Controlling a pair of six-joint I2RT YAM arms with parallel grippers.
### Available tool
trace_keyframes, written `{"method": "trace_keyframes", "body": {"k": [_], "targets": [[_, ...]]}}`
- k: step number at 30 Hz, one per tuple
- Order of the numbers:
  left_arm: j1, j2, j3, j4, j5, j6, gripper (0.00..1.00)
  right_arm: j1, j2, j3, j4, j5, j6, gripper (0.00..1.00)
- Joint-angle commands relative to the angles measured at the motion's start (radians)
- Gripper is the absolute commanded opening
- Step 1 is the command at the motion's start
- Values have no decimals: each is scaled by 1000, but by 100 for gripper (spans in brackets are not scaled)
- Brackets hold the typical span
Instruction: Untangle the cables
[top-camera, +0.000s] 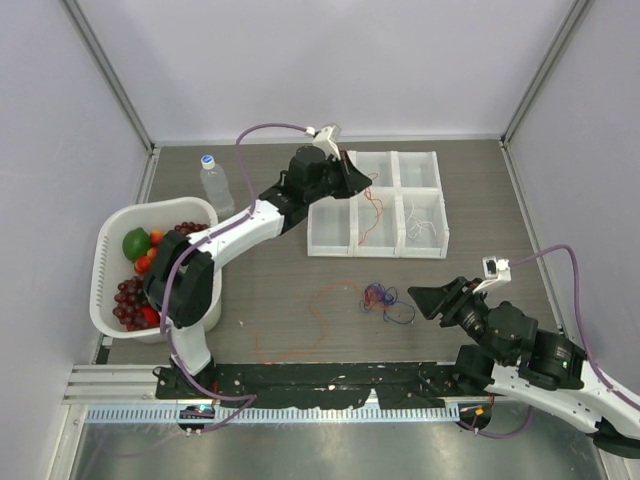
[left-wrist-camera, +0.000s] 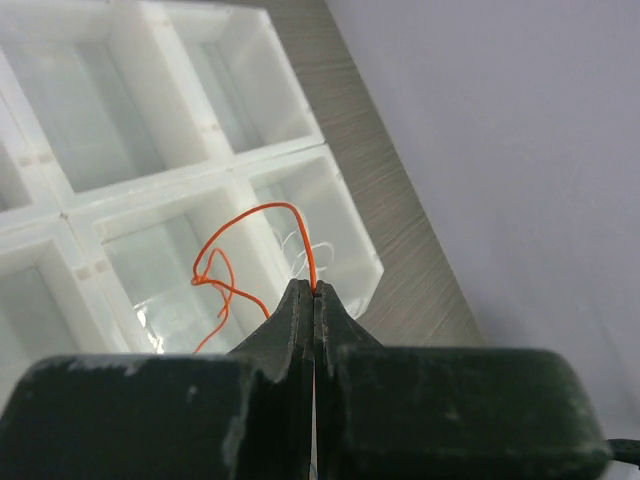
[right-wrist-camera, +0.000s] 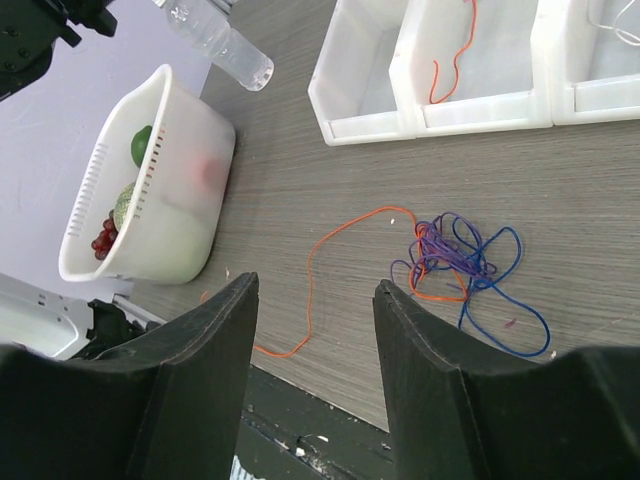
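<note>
Left gripper (top-camera: 368, 184): I see its dark fingers pressed flat on a thin orange wire (left-wrist-camera: 256, 214); its wrist view and the top view show that pinch; the wire arcs up, then droops into the tray (top-camera: 330, 246)
Right gripper (right-wrist-camera: 315, 285): matte black fingers spread apart, nothing between them; it hangs near the tangle (right-wrist-camera: 455, 258)
Tangle: purple, blue and orange loops knotted on the wood-grain table (top-camera: 480, 200)
Loose orange strand (right-wrist-camera: 325, 245): thin, wavy, lying beside the knot
Tray: glossy white plastic, six square cells; a white wire (top-camera: 424, 228) curls in the right front cell
</note>
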Motion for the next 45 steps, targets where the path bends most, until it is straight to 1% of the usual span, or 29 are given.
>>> {"method": "trace_keyframes", "body": {"k": [1,2,4,6,8,11,12,13,15,17,20,23,26,29,31,34,36,41,42,45], "targets": [[2,45,-67,3,43,-40,0,1,19,-20,53,28,2,55],[3,57,-67,-32,35,-45,3,1,27,-23,63,30,4,55],[2,81,-53,-111,30,-48,18,1,51,-40,82,30,8,55],[2,91,-35,-212,27,-54,27,1,88,-57,100,39,25,55],[2,60,-54,-249,39,-65,39,1,119,-75,107,65,63,55],[2,-50,-175,-217,70,-92,59,1,162,-111,131,89,105,55],[2,-88,-221,-209,81,-94,75,1,185,-118,160,89,106,54],[2,-133,-255,-223,85,-88,82,1,199,-135,191,86,106,54],[-1,-213,-338,-247,104,-78,89,1,238,-157,227,83,105,54],[-12,-294,-454,-278,122,-65,90,1,312,-167,257,82,94,54],[-61,-359,-571,-364,128,-26,83,1,396,-160,277,70,73,54],[-107,-409,-668,-392,112,-22,80,1,484,-148,300,59,41,54],[-153,-425,-706,-389,43,-32,81,0,536,-140,330,48,16,54],[-182,-394,-708,-360,-20,-72,81,0,579,-135,358,34,19,54],[-202,-379,-722,-323,-68,-113,79,1,593,-134,369,24,33,54],[-231,-369,-765,-237,-94,-164,72,1,604,-137,378,4,45,54],[-250,-351,-771,-224,-91,-164,68,0,605,-140,378,-4,44,54],[-284,-294,-779,-211,-62,-154,49,1,608,-151,378,7,28,54],[-287,-293,-783,-206,-63,-154,46,0,611,-152,380,10,33,54],[-287,-302,-796,-198,-80,-160,33,0,617,-166,396,4,48,54]]}}
